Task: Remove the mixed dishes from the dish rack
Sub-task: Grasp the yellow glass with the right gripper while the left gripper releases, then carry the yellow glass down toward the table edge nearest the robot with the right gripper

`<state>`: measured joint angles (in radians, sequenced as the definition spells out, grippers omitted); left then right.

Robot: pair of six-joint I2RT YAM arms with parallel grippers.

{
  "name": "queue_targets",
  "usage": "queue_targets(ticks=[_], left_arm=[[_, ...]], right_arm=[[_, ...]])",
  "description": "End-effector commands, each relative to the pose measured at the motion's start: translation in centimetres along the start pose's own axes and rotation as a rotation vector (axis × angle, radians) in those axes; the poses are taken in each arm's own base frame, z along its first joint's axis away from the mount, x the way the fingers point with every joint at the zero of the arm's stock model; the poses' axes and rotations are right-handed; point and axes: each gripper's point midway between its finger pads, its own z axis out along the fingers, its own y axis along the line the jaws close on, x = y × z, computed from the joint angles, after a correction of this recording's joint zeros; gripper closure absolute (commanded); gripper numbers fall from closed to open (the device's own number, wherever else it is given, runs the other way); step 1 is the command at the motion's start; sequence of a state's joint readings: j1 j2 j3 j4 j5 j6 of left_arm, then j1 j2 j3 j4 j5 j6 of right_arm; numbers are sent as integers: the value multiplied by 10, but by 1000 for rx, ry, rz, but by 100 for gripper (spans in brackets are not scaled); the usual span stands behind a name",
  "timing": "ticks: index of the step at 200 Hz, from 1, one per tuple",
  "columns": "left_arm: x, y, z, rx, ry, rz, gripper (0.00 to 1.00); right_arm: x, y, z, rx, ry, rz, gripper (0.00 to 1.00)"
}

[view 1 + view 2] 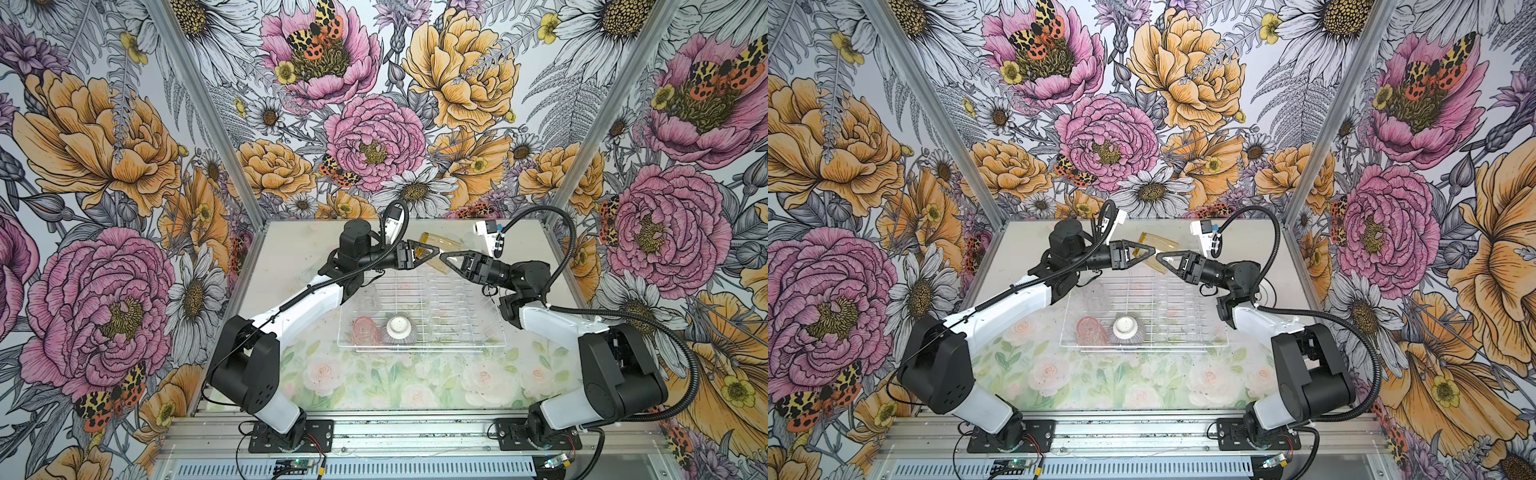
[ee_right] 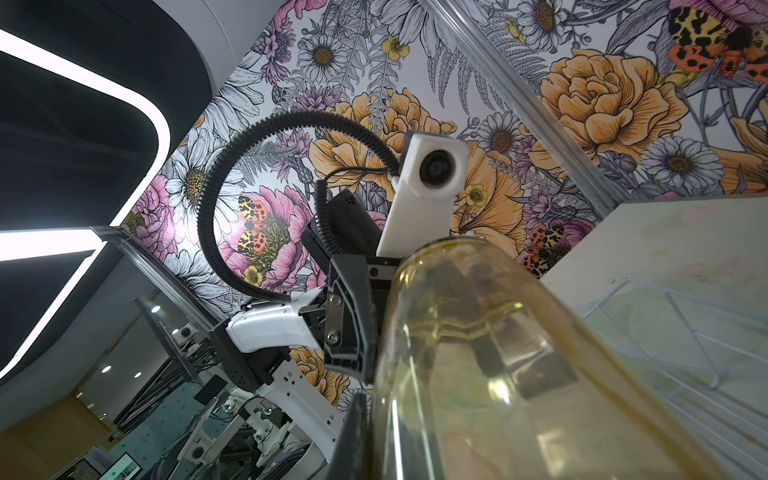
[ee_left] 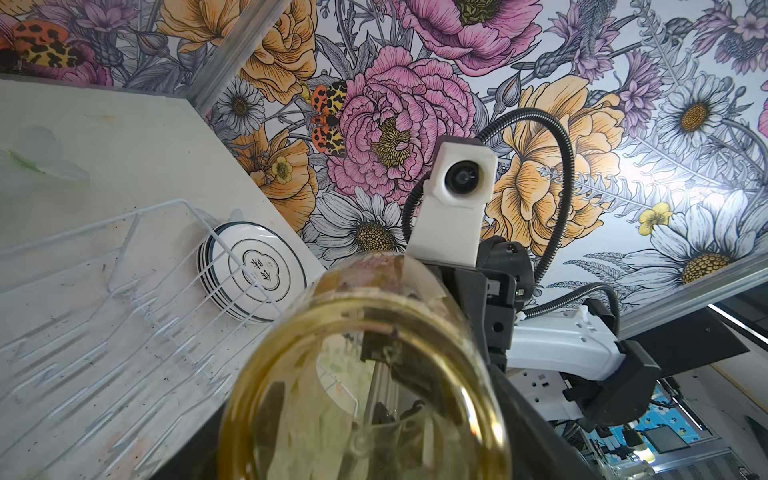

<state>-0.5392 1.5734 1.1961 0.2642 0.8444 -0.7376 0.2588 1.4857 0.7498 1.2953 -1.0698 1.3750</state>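
Both pincers are facing tip-to-tip over the dish rack's [image 1: 419, 345] far edge: left gripper [image 1: 435, 250] clasping the amber tumbler [image 1: 437, 241] wide-jawed, right gripper [image 1: 444, 257] pinching its wall tight, axis crosswise.

**Arms converge, tips nearly touching**

Both arms reach forward and inward above the dish rack's [image 1: 436, 301] far edge. The left gripper [image 1: 434, 250] clasps the amber tumbler [image 1: 440, 241] with jaws wide. The right gripper [image 1: 444, 258] pinches it, jaws closed.
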Motion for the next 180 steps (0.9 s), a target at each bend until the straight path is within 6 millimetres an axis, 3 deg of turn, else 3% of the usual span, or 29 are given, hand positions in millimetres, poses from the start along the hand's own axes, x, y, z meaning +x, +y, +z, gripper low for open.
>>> queue_targets(ticks=[1,20,53,77,122,149,180], left_arm=[[3,-14,1,53,4,84,58],[3,-14,0,44,-6,86,52],[6,-6,-9,-63,-20,130,27],[12,3,-20,-170,13,161,19],[12,22,-51,-358,18,200,17],[13,38,-72,-493,11,212,18],[14,55,-100,-684,8,245,19]], right_arm=[[-14,20,5,-38,-32,-49,100],[-17,25,5,-40,-32,-63,100],[-20,25,6,23,-12,-94,100],[-19,26,4,123,21,-143,100],[-13,23,-16,418,107,-241,100],[-8,32,-27,486,121,-273,100],[7,27,-60,740,188,-313,100]])
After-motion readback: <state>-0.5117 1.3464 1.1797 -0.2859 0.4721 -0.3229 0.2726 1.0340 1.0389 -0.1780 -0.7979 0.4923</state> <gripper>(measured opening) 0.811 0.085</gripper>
